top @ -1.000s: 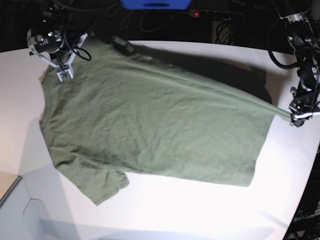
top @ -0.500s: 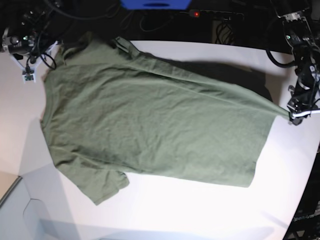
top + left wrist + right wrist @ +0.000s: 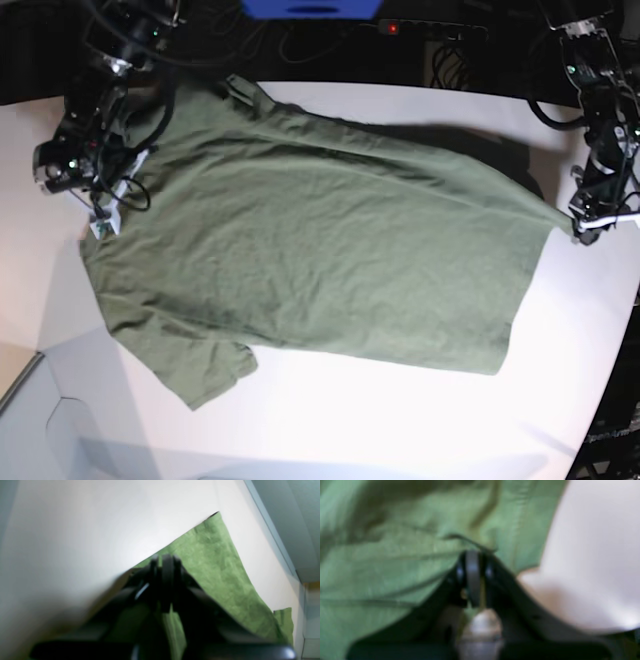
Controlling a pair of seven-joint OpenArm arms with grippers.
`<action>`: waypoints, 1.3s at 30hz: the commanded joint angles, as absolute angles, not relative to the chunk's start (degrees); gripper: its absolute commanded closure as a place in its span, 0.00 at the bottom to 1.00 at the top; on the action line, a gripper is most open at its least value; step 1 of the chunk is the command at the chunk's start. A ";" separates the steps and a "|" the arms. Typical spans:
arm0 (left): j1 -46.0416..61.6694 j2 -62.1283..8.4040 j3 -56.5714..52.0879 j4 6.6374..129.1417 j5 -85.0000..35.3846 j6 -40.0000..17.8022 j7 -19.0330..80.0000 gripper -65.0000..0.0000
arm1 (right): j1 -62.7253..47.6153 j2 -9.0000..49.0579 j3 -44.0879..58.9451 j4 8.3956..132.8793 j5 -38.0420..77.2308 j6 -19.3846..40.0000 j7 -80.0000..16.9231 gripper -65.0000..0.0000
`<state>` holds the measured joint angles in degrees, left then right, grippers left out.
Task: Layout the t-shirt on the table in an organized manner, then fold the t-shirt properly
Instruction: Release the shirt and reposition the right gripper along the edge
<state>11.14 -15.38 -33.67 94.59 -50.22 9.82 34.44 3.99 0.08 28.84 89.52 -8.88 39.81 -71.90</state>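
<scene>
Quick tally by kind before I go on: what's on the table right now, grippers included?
Olive-green t-shirt: 1
White table: 1
Grippers: 2, the left gripper and the right gripper, each at an edge of the t-shirt
Total: 4

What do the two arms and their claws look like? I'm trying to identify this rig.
Both arms are black jointed linkages draped with loose black cables. The right claw has white parts near its tip; the left claw also ends in a white piece. Up close, each claw shows dark tapered fingers meeting narrowly.

White table [image 3: 400,420] w/ t-shirt [image 3: 310,250] only partly spread flat.
</scene>
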 commanded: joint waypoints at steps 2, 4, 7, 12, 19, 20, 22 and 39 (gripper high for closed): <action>11.21 -16.31 -34.15 95.78 -50.86 9.98 33.71 1.00 | 6.46 1.19 28.79 84.44 -8.40 40.00 -71.08 1.00; 11.38 -16.31 -34.15 95.78 -50.86 9.98 33.71 1.00 | 8.66 2.15 28.70 79.52 -8.40 40.00 -68.53 1.00; 12.35 -16.31 -34.15 95.69 -50.86 9.98 33.71 1.00 | 12.44 4.18 26.33 72.22 -8.48 40.00 -63.87 1.00; 12.62 -15.60 -34.15 95.78 -50.86 9.98 33.71 1.00 | 19.65 6.20 22.73 64.48 -8.48 40.00 -57.98 1.00; 13.76 -13.41 -34.15 96.40 -50.86 9.98 33.71 1.00 | 26.51 8.92 22.29 63.69 -8.57 40.00 -57.54 1.00; 13.93 -13.05 -34.15 96.75 -50.86 9.98 33.71 1.00 | 26.77 9.98 22.29 63.69 -8.57 40.00 -58.68 1.00; 13.93 -13.05 -34.15 96.92 -50.86 9.98 33.71 1.00 | 26.77 11.03 22.46 63.96 -8.48 40.00 -60.97 0.95; 13.32 -13.05 -33.89 96.57 -50.86 9.98 33.71 1.00 | 3.56 2.77 22.81 111.34 -8.31 40.00 -76.97 0.49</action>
